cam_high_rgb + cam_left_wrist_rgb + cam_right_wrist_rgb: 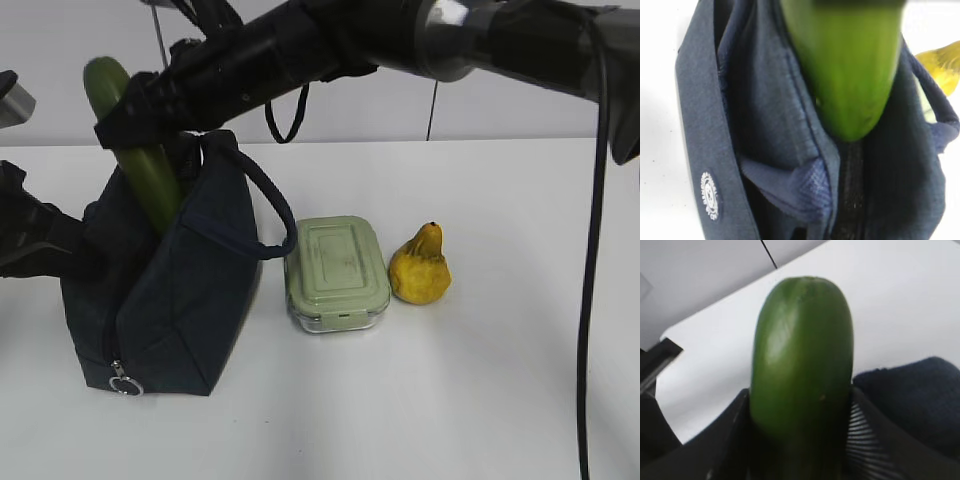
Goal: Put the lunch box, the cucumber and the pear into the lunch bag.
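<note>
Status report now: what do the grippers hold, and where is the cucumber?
Right gripper shut on cucumber, lower end entering lunch bag. Left gripper shut, at bag's left side. Lunch box, pear on table. No obstruction seen.

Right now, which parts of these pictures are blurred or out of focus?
Left wrist view: the cucumber is soft, the lunch bag weave sharp. Right wrist view: cucumber close and slightly soft, table hazy. Exterior view: mostly sharp, dark arm lacks detail.

My white tabletop (500,400) carries 3 things: a boxy dark navy fabric lunch bag (175,300) toward its left edge, a glass lunch box with sage-green lid (337,272) mid-table, and a lumpy yellow pear (420,266) just beside it.
</note>
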`<state>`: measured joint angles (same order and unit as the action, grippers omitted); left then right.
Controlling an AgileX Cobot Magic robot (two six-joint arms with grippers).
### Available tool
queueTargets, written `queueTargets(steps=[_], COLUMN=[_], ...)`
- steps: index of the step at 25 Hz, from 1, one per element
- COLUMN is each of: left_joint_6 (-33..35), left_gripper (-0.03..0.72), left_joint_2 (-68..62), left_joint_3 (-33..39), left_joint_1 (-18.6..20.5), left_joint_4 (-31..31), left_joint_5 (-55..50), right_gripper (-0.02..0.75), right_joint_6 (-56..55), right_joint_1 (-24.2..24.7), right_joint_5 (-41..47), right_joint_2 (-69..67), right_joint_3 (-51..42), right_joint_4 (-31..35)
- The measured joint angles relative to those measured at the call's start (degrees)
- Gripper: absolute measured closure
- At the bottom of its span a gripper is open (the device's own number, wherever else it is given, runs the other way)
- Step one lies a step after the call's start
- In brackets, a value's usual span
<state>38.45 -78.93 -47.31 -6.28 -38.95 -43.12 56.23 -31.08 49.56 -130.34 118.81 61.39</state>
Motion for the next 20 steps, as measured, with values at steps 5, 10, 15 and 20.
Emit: queueTargets(steps=[5,10,15,20], left_joint_6=[0.0,0.0,0.0,0.0], left_gripper=[0.704,0.704,0.704,0.704], left_joint_2=[0.0,0.0,0.0,0.0], left_joint_3=[0.0,0.0,0.0,0.0], left_joint_1=[0.0,0.0,0.0,0.0], left_joint_4=[0.0,0.0,0.0,0.0], left_joint_5=[0.0,0.0,-0.1,-0.2], right_gripper=[0.357,0.283,0.175,0.176], right_joint_6=[-2.7,-5.5,-6.5,-11.8], right_joint_1=[0.3,1.3,2.6,7.9], right_joint_5=[1.0,5.2,9.0,11.9], right_joint_2=[-0.2,-0.2,0.9,5.4], right_joint_3=[0.0,0.0,0.0,0.0], right_joint_4=[-7.3,-9.9,-10.6,-15.1])
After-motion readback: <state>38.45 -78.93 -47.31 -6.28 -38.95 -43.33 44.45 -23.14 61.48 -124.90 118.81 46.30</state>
